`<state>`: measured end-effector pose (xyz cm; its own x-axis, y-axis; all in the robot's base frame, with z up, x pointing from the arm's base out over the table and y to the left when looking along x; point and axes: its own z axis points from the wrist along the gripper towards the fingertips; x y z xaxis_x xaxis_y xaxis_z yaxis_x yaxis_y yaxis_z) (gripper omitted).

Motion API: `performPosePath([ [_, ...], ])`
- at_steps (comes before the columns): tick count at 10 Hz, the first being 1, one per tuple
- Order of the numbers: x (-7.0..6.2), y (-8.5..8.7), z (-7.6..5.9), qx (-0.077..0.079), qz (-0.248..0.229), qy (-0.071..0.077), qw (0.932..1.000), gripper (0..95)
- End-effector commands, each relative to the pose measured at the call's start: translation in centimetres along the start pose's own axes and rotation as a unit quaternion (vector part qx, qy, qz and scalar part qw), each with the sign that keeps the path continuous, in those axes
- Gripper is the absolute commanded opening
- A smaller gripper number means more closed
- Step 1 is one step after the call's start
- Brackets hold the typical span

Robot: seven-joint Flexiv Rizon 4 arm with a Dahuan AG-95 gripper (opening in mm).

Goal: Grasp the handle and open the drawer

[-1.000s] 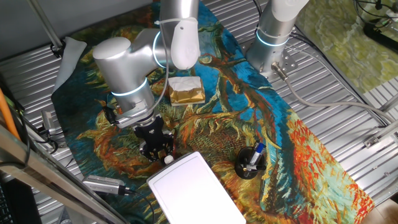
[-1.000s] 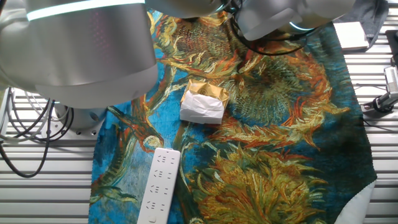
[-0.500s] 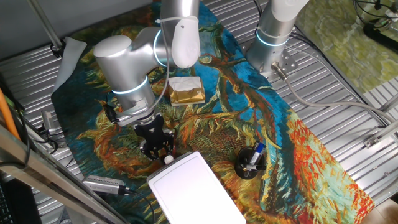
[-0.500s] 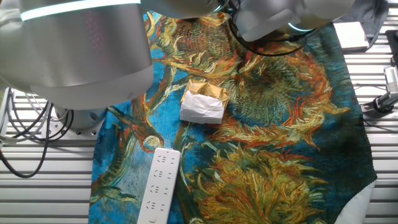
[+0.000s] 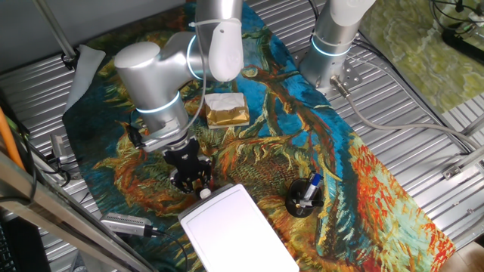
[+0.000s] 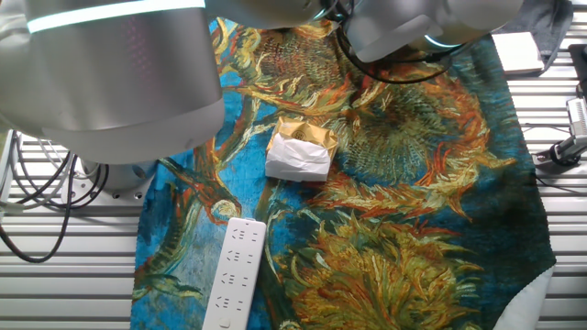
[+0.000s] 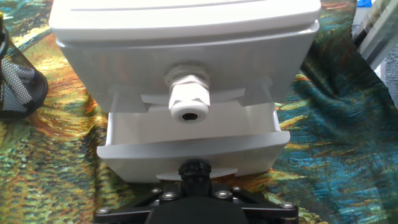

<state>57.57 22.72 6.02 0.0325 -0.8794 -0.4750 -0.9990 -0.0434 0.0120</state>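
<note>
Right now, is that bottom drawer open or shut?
Partly open: the lower drawer juts out past the white box, its inside showing.

Ribbed metal table (image 5: 423, 113) (under sunflower-print cloth (image 5: 333, 151)).

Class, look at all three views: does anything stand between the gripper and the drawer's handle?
No. In the hand view the gripper sits right at the lower drawer front, pulled partly out, its handle at the fingers. Nothing visible lies between them.
</note>
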Motion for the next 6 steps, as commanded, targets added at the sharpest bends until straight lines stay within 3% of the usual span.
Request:
performPosePath([
  [1, 0.2, 0.0, 0.0, 0.002, -0.004, -0.001, 1.0, 0.0],
  [6, 1.2, 0.0, -0.6, 0.002, -0.011, 0.0, 0.9999, 0.0],
])
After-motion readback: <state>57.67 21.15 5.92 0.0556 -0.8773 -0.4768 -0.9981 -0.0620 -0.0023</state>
